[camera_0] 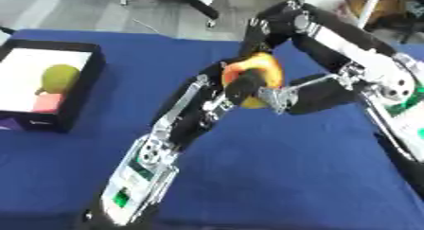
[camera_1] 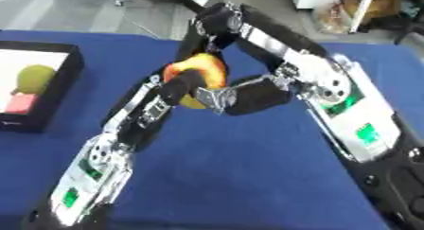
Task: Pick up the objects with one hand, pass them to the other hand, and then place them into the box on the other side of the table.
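At the left edge of the blue tabletop (camera_0: 273,167) sits a black box (camera_0: 83,89) with a white floor. Inside it lie a yellow-green round fruit (camera_0: 59,76) toward the far side and a pink block (camera_0: 48,102) just in front of it, the two touching or nearly so. A small purple patch (camera_0: 10,123) shows at the box's near left corner; what it is cannot be made out.

Toward the middle, the left arm rises from the lower left edge and reaches up over the tabletop. The left hand (camera_0: 242,84) meets an orange-and-yellow fruit (camera_0: 261,68) held in the air above the cloth, well apart from the box. Its dark fingers curl up against the near side of the fruit.

From the right, the right arm bends down from the upper corner, and the right hand (camera_1: 217,97) closes in on the same fruit from the other side, its silver and black fingers wrapped under and beside it. Both hands touch the fruit at once, so it hangs between them.
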